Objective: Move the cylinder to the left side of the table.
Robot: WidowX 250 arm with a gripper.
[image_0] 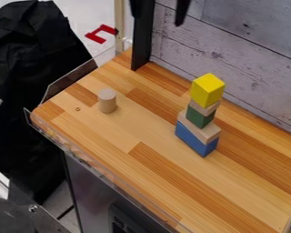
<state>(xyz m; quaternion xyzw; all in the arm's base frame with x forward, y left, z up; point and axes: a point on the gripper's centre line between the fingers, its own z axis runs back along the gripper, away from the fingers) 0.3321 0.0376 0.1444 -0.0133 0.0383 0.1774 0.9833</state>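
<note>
Pale wood cylinder (107, 101) — plain, upright, flat-topped — on table (155, 164).

A broad lane of bare wood runs between the cylinder (107, 101) and the block tower (198, 114), and more open wood spreads in front of the tower and to its right in view. The tower is the tallest obstacle on the surface (148, 175), standing near the plank wall (245, 59). A black upright (142, 41) blocks the back edge beyond the cylinder; a clear raised rim (81, 157) lines the front edge.
</note>
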